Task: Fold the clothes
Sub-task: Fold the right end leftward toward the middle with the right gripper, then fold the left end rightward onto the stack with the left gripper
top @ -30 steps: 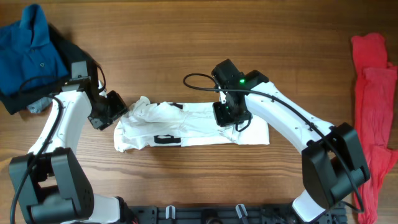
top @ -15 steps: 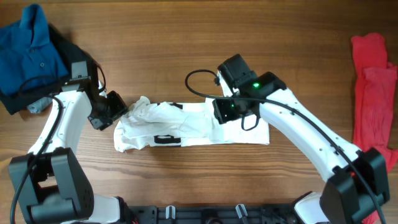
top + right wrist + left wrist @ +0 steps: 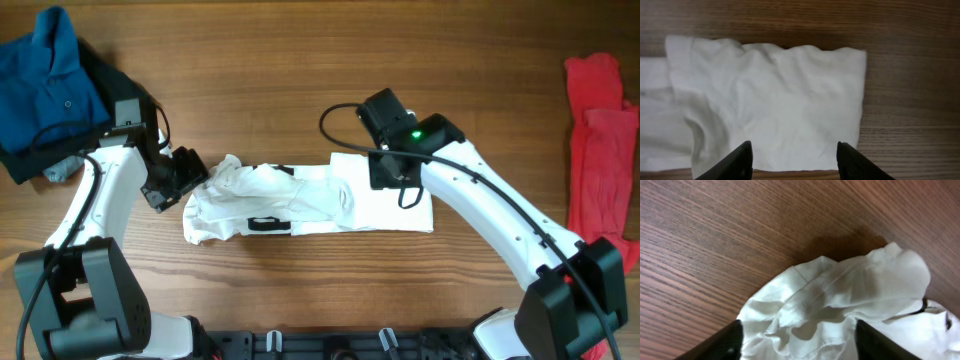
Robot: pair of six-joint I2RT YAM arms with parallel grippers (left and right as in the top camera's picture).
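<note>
The white T-shirt [image 3: 300, 205] lies in a long folded strip at the table's middle, its black bar print [image 3: 265, 224] showing near the front edge. Its left end is crumpled. My left gripper [image 3: 196, 184] is low at that end, open, with the bunched white cloth [image 3: 840, 305] lying between the spread fingers [image 3: 730, 342]. My right gripper [image 3: 392, 185] hangs open and empty above the strip's right part, where the cloth [image 3: 790, 100] lies doubled over and flat.
A blue polo [image 3: 45, 85] lies on dark and grey pieces [image 3: 62, 172] at the back left corner. Red garments [image 3: 600, 150] lie along the right edge. Bare wood [image 3: 300, 80] lies behind the shirt.
My right gripper has moved right and risen off the shirt, leaving a folded-over flap on the strip's right part. The left arm has not moved.
</note>
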